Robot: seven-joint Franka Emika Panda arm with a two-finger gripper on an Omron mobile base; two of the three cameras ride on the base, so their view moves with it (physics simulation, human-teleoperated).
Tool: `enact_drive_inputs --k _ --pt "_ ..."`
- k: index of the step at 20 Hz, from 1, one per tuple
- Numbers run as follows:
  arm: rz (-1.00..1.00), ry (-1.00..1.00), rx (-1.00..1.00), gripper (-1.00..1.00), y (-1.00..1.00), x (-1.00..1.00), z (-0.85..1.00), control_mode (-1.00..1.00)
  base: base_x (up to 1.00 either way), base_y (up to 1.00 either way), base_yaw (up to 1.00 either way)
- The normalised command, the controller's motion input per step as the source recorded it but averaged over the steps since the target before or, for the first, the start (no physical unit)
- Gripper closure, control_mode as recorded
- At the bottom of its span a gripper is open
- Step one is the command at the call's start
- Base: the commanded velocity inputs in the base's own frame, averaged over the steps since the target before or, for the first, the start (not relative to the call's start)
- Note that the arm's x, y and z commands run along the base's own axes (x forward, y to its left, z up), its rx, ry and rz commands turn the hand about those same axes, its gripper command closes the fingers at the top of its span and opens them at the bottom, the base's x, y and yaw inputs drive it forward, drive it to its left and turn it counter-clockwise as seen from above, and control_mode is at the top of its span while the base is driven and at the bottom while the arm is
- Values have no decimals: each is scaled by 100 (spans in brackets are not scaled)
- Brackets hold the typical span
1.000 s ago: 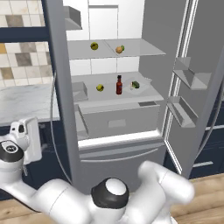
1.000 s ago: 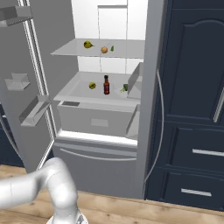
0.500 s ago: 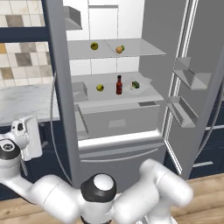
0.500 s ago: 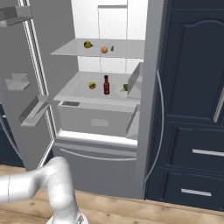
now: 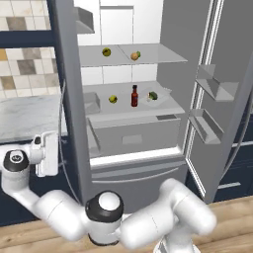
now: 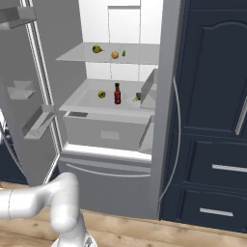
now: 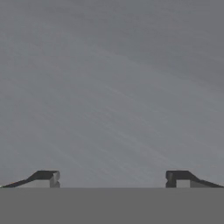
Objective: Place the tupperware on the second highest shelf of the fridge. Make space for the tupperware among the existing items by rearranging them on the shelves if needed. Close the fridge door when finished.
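Observation:
The fridge [image 5: 133, 163] stands with both upper doors swung open. The tupperware [image 5: 157, 95] lies at the right of the lower of two wide shelves [image 5: 123, 109], beside the slim dark red bottle [image 5: 134, 96] and a yellow-green fruit [image 5: 113, 99]. In the right base view the tupperware [image 6: 139, 96] is partly hidden by the door. On the shelf above [image 5: 153, 58] rest another yellow-green fruit [image 5: 106, 51] and the orange fruit [image 5: 134, 56]. My gripper [image 7: 113, 177] is open, its tips wide apart, close against a brushed-grey surface. The hand [image 5: 47, 154] sits low beside the left door [image 5: 69, 99].
Railed bins [image 5: 210, 86] hang on the open right door. A pale counter [image 5: 27, 116] with tiled wall lies left of the fridge. Dark navy cabinets [image 6: 212, 120] stand to the right. The wide bottom drawer [image 6: 108, 176] is shut.
My hand has shifted a little to the right, closer to the left door, and the elbow has swung left. The fridge items have not moved.

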Motion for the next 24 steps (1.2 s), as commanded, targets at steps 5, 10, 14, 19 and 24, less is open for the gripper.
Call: enact_drive_inputs --k 5,10,14,19,24 --pt "-21 0 0 -100 -100 -7 -34 -100 0 0 0" --pt "-8 -6 1 -100 -100 2 -10 -100 0 0 0" --pt "8 -19 9 -100 -89 16 0 -100 0 0 0" --pt "29 -31 16 -100 -72 18 0 -100 0 0 0" --pt "37 -32 15 -100 -57 23 0 -100 0 0 0"
